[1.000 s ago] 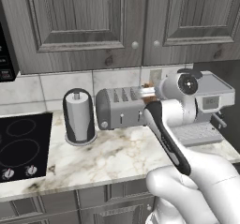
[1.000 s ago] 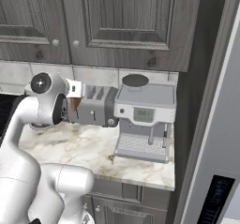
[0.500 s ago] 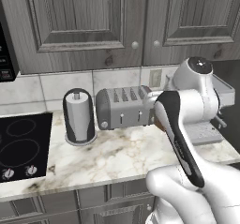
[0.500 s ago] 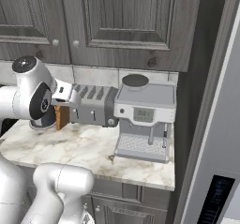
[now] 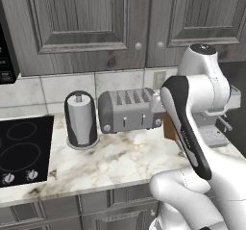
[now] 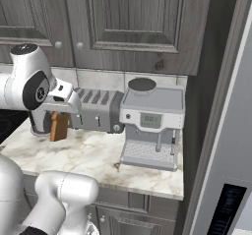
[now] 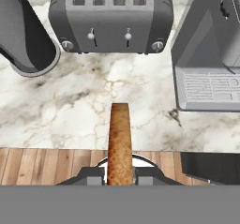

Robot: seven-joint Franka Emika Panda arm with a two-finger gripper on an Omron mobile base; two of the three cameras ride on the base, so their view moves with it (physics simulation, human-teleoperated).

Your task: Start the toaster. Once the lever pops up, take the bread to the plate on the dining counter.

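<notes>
In the left base view, the toaster stood on the marble counter between the paper-towel holder and the arm, with the bread peeking out behind the forearm. In the right base view, the bread hung in front of the toaster, at the end away from the coffee machine. In the hand view, the hand gripped the bread edge-on above the counter.

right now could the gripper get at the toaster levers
Probably not as things stand: the gripper is shut on the bread, whose slice stands edge-on between it and the toaster. The marble worktop between them is bare, so the path looks open once the bread is set down.
</notes>
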